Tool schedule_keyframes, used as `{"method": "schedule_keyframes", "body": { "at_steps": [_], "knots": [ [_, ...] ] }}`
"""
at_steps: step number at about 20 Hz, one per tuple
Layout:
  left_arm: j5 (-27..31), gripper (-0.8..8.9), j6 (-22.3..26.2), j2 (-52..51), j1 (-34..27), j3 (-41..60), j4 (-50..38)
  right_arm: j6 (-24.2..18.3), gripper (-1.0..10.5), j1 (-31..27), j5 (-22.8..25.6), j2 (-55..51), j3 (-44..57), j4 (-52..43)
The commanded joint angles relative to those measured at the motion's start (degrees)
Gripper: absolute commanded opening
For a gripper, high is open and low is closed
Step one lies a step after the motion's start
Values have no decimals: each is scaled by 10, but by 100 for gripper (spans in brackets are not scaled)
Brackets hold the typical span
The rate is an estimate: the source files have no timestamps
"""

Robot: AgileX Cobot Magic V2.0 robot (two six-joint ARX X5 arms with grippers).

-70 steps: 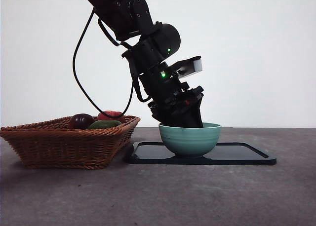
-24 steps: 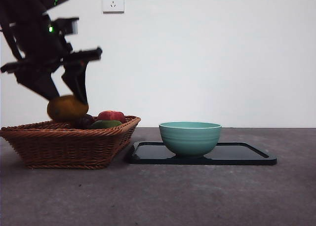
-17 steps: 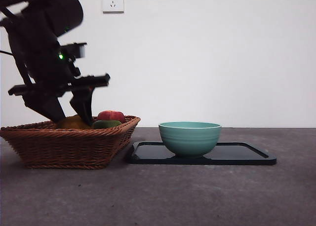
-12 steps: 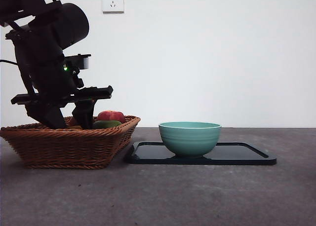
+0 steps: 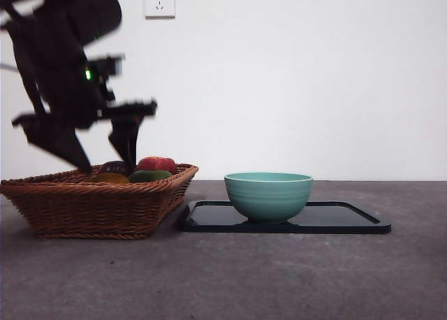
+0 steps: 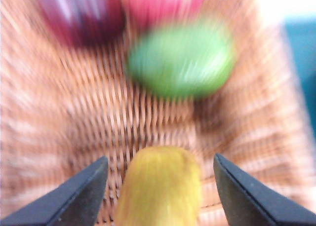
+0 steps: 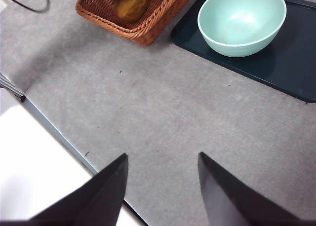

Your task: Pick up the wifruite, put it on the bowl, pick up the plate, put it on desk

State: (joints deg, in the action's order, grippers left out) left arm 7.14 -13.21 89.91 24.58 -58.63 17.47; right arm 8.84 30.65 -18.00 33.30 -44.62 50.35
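- Front view: left claw (image 5: 98, 149) hung over the wicker basket (image 5: 98, 208), jaws spread wide and holding nothing, blurred. The wifruite (image 5: 110, 177) lay in the basket, only its top showing over the rim, beside a dark purple fruit (image 5: 115, 168), a red fruit (image 5: 158, 164) and a green fruit (image 5: 149, 175). The bowl (image 5: 269, 194) stood on the dark tray (image 5: 349, 219), presumably so the two could be dealt with in turn. Nothing showed above the bowl's rim; its inside was hidden at this level. The tray rested on the tabletop (image 5: 279, 278), just beside the basket. A wall socket (image 5: 160, 0) carried small marks, too small to read.
- Left wrist view: heavy blur. The wifruite lay on the weave between the parted jaws, apart from both; I judged it free, not gripped.
- Right wrist view: right claw (image 7: 163, 179) waited open and empty, well apart from the things. From above the bowl looked empty. No labels seen anywhere.
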Motion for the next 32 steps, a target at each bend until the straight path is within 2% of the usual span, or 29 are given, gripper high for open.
{"method": "schedule_keyframes", "body": {
  "at_steps": [1, 2, 4, 10, 14, 18, 21, 32],
  "knots": [
    [-1, 345, 3, -40, 3, -9, 4, 4, 225, 3, 0, 2, -4, -7],
    [-4, 345, 3, -64, 3, -9, 13, 4, 225, 3, 0, 2, -4, -7],
    [-46, 344, 10, -117, 6, -9, 37, 3, 225, 3, 0, 2, -4, -7],
    [-253, 344, 43, -263, 6, -9, 129, 3, 225, 3, 0, 2, -4, -14],
    [-334, 344, 79, -331, 6, -9, 219, 4, 225, 3, 0, 2, -4, -14],
    [-345, 344, 138, -364, 6, -9, 313, 4, 225, 3, 0, 2, -4, -14],
    [-345, 344, 162, -364, 6, -9, 354, 4, 225, 3, 0, 2, -4, -14],
    [-346, 344, 170, -364, 6, -9, 352, 26, 226, 3, 0, 3, -4, -15]
  ]
}}
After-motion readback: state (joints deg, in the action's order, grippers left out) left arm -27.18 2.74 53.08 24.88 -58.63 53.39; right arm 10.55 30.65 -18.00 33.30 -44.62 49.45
